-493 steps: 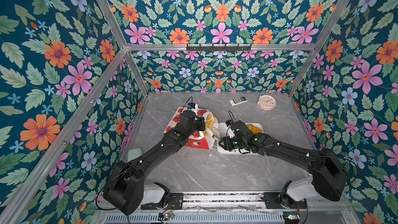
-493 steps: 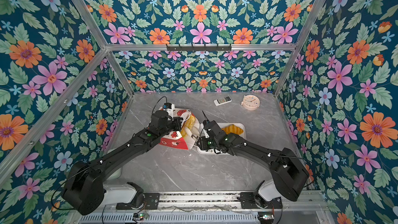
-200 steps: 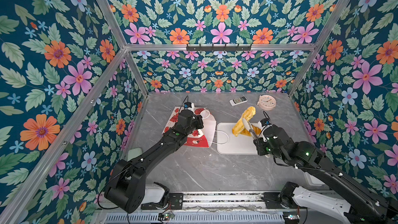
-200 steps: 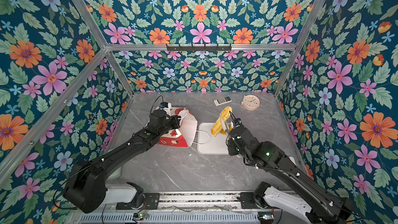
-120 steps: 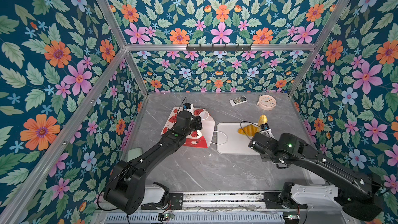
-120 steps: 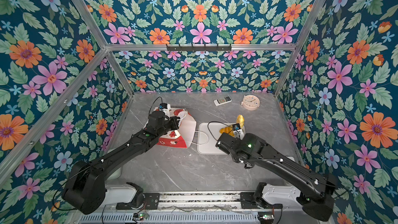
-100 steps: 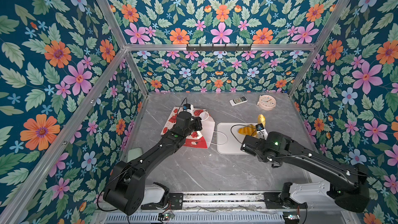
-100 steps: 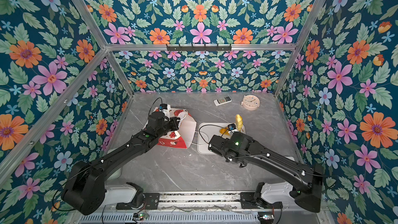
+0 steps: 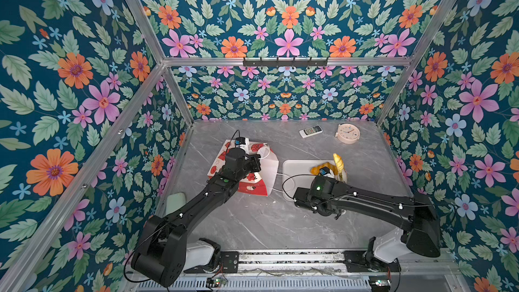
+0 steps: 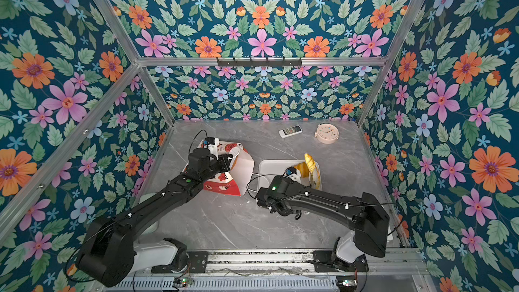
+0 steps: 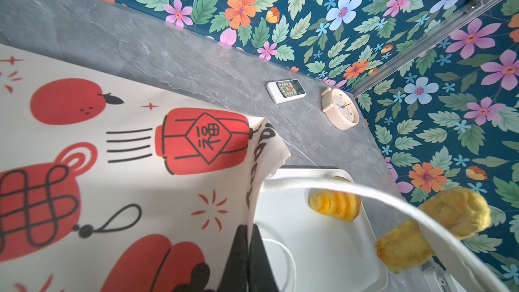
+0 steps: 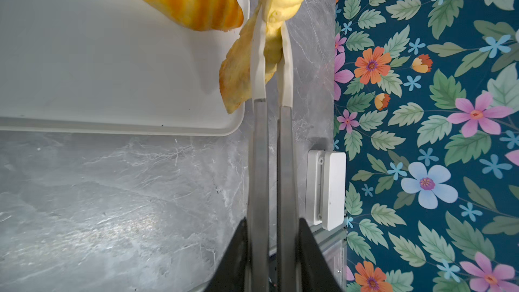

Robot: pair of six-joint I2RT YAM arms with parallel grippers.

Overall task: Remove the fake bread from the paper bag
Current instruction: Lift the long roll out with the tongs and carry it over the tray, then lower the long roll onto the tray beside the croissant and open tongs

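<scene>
My right gripper (image 12: pixel 271 23) clasps tongs that grip the twisted bread stick (image 9: pixel 339 164), held upright over the tray (image 9: pixel 295 169) edge, right of frame centre. My left gripper (image 11: pixel 248 228) pinches the paper bag (image 9: pixel 268 169) rim, centre-left. I judge the next move is to lower the stick and let go beside the croissant (image 9: pixel 317 169).

You're swinging the R pincer (image 12: pixel 271 33) away from the paper bag (image 9: pixel 269 170) w/ the twisted stick (image 9: pixel 339 162) clamped in the tongs, lowering it over the right edge of the tray (image 9: pixel 295 169), beside the croissant (image 9: pixel 318 169).
</scene>
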